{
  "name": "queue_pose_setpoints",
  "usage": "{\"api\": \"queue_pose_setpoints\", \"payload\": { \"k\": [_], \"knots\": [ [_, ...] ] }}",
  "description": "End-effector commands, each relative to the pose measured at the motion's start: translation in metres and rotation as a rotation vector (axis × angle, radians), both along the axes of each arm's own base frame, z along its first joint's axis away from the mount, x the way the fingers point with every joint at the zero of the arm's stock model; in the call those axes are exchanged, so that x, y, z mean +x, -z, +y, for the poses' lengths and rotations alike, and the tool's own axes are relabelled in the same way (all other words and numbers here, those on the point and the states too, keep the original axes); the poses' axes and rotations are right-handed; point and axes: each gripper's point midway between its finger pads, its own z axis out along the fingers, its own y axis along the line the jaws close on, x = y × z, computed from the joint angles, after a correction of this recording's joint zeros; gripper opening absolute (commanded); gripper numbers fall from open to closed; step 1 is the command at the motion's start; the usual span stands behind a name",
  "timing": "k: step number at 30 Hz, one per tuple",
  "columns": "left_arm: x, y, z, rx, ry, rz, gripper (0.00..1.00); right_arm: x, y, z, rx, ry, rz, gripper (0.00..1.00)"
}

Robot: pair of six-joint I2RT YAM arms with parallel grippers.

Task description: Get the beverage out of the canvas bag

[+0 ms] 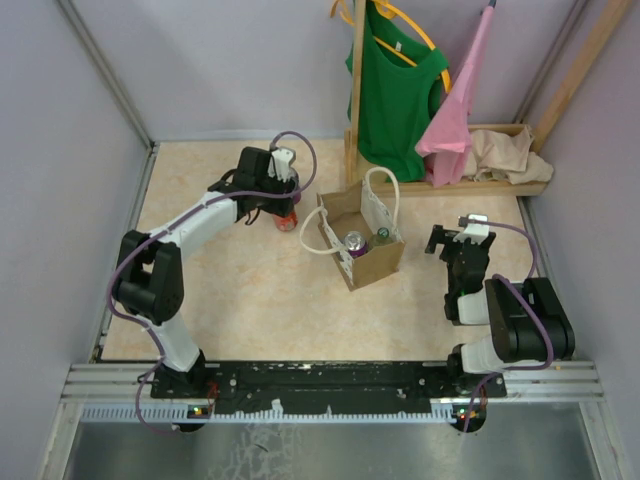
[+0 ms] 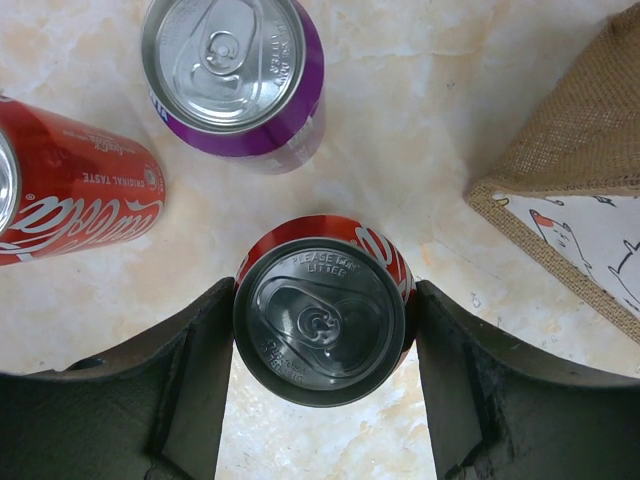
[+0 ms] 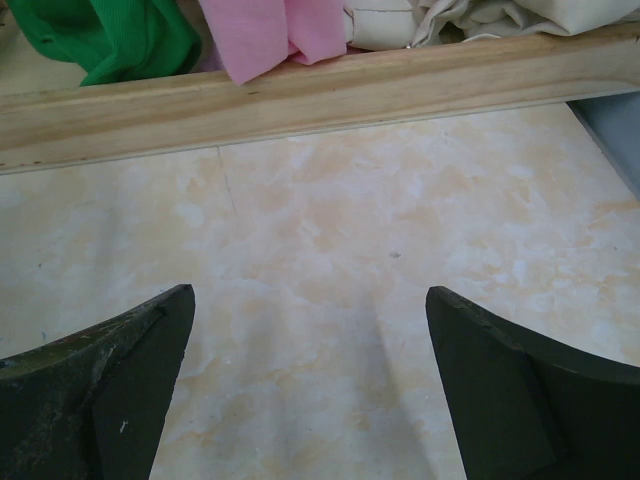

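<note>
The tan canvas bag [image 1: 375,262] with white rope handles stands at mid-table. Inside it are a purple can [image 1: 355,241] and a green-topped drink [image 1: 383,236]. My left gripper [image 1: 286,200] is left of the bag. In the left wrist view it [image 2: 320,320] is shut on an upright red can [image 2: 320,310] with a dark lid, a finger against each side. The bag's corner [image 2: 580,150] shows at the right of that view. My right gripper [image 1: 455,236] is right of the bag, open and empty over bare table [image 3: 310,380].
A purple can [image 2: 235,80] and a red cola can [image 2: 70,190] stand just beyond the held can. A wooden rack [image 1: 480,185] at the back right holds a green shirt [image 1: 395,90], a pink cloth [image 1: 455,120] and a beige cloth heap [image 1: 510,155]. Walls enclose the table.
</note>
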Motion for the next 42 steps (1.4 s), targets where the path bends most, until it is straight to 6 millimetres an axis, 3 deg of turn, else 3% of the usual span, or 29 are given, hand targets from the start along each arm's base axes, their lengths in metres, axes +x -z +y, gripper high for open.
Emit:
{"api": "queue_pose_setpoints", "payload": {
  "k": [1,20,33,42],
  "knots": [
    [0.015,-0.031,-0.012,-0.021,0.015,-0.093,0.0,0.008,-0.018,0.0,0.01,0.002,-0.065,0.99],
    [0.012,-0.016,-0.012,0.082,0.0,-0.034,0.01,0.008,-0.018,0.0,0.009,0.002,-0.066,0.99],
    [0.01,-0.008,-0.006,0.127,-0.034,0.009,0.24,0.008,-0.018,-0.001,0.009,0.003,-0.065,0.99],
    [0.005,-0.005,-0.004,0.123,-0.046,0.031,0.62,0.008,-0.018,0.0,0.009,0.002,-0.064,0.99]
  ]
}}
